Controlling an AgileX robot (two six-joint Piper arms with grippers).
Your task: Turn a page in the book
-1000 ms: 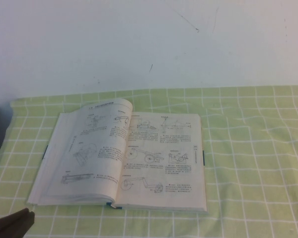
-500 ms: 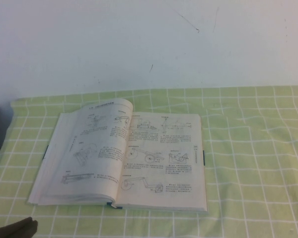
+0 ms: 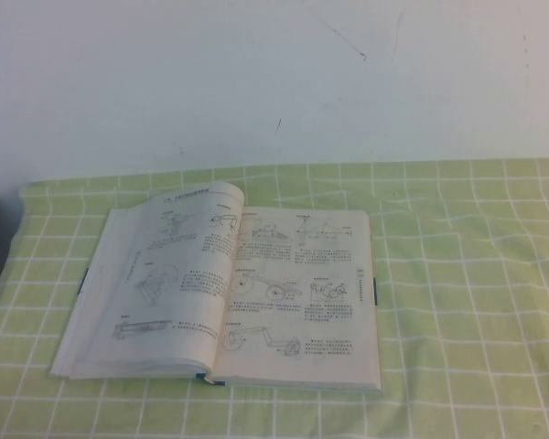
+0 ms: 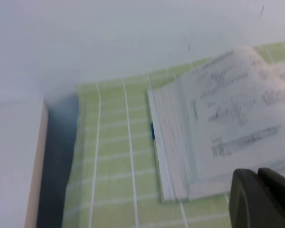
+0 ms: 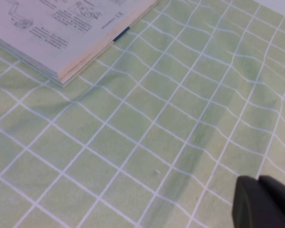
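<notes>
Right gripper (image 5: 263, 202) is showing only as a dark tip at the edge of its own wrist view, fingers pressed fully together and grasping nothing; it is hanging over bare tablecloth (image 5: 147, 123), apart from the book's corner. Left gripper (image 4: 263, 199) is likewise appearing only as a dark tip in its wrist view, near the book's left-hand corner on the robot's side; whether its fingers are parted or together cannot be told. Neither gripper is appearing in the high view.

Book (image 3: 229, 288) is lying open and flat on the green checked tablecloth, left of the table's middle, spine running away from the robot. Both exposed faces are carrying text and mechanical line drawings. Page (image 3: 178, 274) on the left side is bowing upward near the spine, its far edge lifting in a curve rather than lying flat. Dark teal cover edges are peeking out along both sides. White wall (image 3: 274, 82) is filling the background.
</notes>
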